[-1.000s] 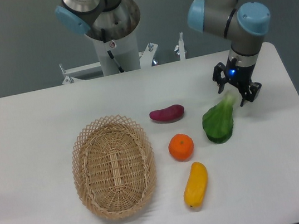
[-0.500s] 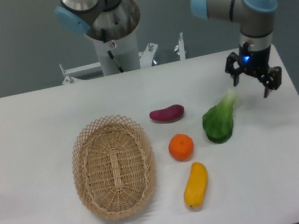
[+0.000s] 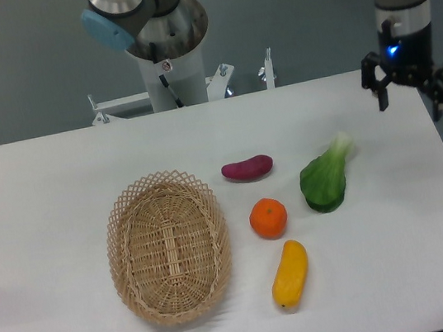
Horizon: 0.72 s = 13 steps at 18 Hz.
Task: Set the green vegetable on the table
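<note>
White tabletop [image 3: 55, 166] with rounded corners carries all items. Nearest lies a yellow elongated fruit [image 3: 290, 273]; left of it sits a woven wicker basket [image 3: 168, 246]. An orange [image 3: 268, 218] is next, then the green vegetable [image 3: 326, 177] flat on the table, right of the orange, dark leaves near, pale stalk pointing far-right. A purple sweet potato [image 3: 247, 168] lies farther back. The gripper [image 3: 409, 93] hangs above the far right edge, well apart from the vegetable, fingers spread wide, holding nothing. Bare surface surrounds the vegetable rightward.
</note>
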Tool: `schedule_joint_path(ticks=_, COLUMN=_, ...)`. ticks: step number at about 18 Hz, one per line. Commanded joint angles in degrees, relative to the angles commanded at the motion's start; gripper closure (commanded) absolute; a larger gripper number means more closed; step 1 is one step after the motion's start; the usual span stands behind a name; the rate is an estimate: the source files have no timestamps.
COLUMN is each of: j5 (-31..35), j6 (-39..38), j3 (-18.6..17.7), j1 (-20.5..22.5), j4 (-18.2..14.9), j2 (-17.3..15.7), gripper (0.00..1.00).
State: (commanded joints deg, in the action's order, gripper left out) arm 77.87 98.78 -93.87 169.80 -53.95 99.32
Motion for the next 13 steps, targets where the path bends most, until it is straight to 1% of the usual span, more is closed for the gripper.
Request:
schedule_joint_path(ticks=2, j5=0.1, j6=4.4, j3=0.4, j1=1.1, j4=-2.5, j2=-0.4, gripper=0.0)
schedule_joint_path(ticks=5, j5=0.2, j6=11.9, j3=0.5, j1=4.8, j4=-5.4, j2=-1.4, gripper=0.0)
schedule_joint_path(ticks=8, j5=0.2, j6=18.6, j3=0.5, j1=7.1, j4=-7.5, j2=-1.6, gripper=0.0)
schedule_joint_path(ticks=10, j5=0.2, j6=20.1, j3=0.3, j1=8.3, j4=-7.7, j2=-1.8, gripper=0.0)
schedule_joint_path(ticks=13, j5=0.2, j6=20.0, j3=0.3, j1=8.4, j4=-7.9, j2=-1.9, gripper=0.0)
